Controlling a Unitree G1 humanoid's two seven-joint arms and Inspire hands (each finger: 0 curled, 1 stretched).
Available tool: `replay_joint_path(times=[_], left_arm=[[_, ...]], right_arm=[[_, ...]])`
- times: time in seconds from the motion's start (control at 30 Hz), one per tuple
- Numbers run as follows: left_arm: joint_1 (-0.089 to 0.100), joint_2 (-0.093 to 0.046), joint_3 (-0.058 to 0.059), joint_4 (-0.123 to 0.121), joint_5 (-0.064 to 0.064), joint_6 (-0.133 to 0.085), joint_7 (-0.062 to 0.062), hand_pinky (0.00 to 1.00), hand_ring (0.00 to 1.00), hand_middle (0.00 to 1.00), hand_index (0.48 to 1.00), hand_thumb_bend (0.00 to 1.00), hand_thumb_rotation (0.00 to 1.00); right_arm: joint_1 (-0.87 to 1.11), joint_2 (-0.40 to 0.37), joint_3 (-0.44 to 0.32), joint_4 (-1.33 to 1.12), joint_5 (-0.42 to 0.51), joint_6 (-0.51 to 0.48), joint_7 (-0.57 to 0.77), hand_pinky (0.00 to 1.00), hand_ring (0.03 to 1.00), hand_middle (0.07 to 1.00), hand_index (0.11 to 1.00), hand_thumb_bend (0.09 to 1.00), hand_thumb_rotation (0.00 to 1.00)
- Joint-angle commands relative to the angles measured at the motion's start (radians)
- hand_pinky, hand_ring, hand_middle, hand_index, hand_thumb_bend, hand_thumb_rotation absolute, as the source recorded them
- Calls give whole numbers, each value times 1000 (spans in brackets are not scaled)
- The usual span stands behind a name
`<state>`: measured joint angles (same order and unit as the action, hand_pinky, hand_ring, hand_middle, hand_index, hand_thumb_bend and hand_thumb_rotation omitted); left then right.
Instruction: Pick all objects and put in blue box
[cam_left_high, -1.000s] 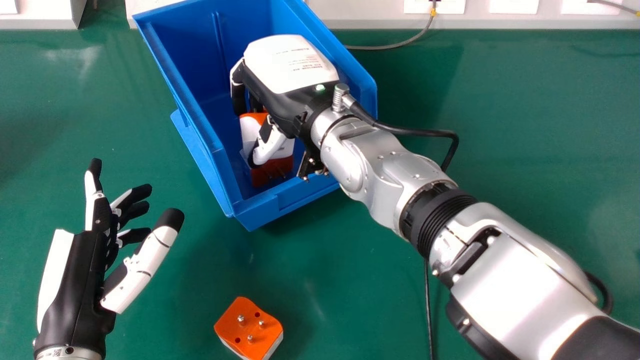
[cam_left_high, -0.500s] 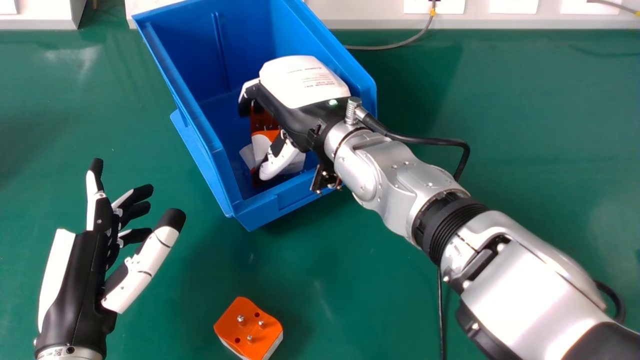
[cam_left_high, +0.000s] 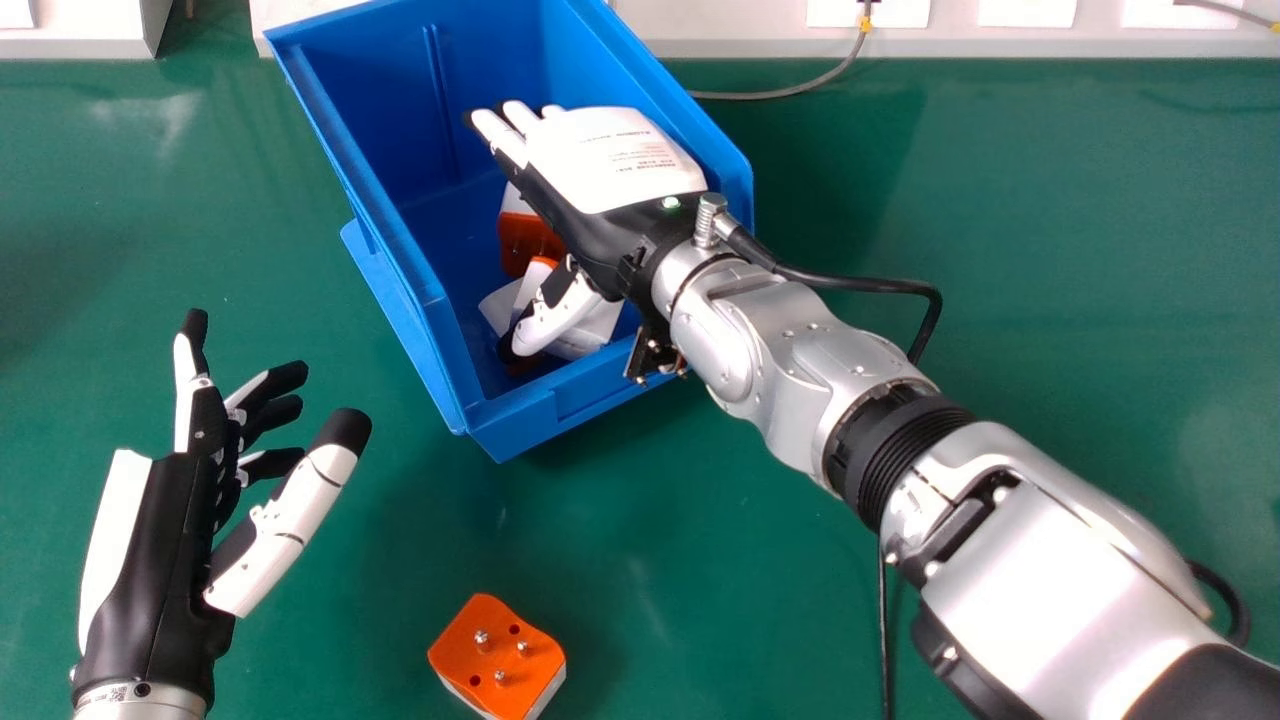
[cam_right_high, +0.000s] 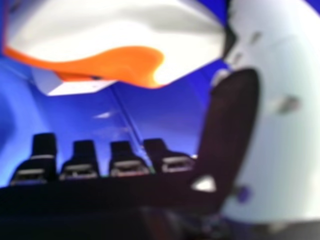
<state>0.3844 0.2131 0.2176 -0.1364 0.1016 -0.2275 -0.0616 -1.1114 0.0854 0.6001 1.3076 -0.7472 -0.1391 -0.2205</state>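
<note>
In the head view my right hand (cam_left_high: 612, 165) is inside the blue box (cam_left_high: 440, 300), open, fingers stretched toward the box's far left wall. Under it lie an orange and white block (cam_left_high: 528, 240) and, by the thumb, a whitish block (cam_left_high: 590, 328), both partly hidden. A loose orange block with metal pins (cam_left_high: 500, 655) rests on the table near the front edge. My left hand (cam_left_high: 165, 550) hangs open at the left. In the right hand view, my right hand (cam_right_high: 235, 120) has a white and orange block (cam_right_high: 125, 45) close to its thumb; another block (cam_right_high: 75, 85) lies beyond.
The green table (cam_left_high: 700, 560) surrounds the box. Along the back edge runs a pale wall panel (cam_left_high: 750, 25) with a grey cable (cam_left_high: 800, 92). A black cable (cam_left_high: 884, 620) hangs beside my right forearm.
My right hand has come nearer and slightly right within the box, and its curled fingers have straightened, letting go of the block. The left hand has barely shifted.
</note>
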Motion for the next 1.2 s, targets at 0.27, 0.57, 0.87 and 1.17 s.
replay_joint_path(times=[0.27,0.57,0.87,1.17], left_arm=[[-20,6,2,7,-14,-12,-1,755,854,874,871,695,696],[-24,4,-4,3,-9,-5,1,753,851,872,870,698,693],[-30,6,-4,0,-16,11,-6,753,850,871,869,711,693],[-30,5,-7,-19,-25,28,-12,755,850,872,869,726,695]], right_arm=[[-11,-20,-12,-30,10,4,-39,937,987,1000,970,682,288],[86,-90,-65,-210,49,-41,-103,970,992,1000,970,677,263],[410,-218,-134,-763,45,-28,-93,975,994,1000,981,655,268],[674,-271,-170,-1186,27,61,-10,973,990,1000,982,646,283]])
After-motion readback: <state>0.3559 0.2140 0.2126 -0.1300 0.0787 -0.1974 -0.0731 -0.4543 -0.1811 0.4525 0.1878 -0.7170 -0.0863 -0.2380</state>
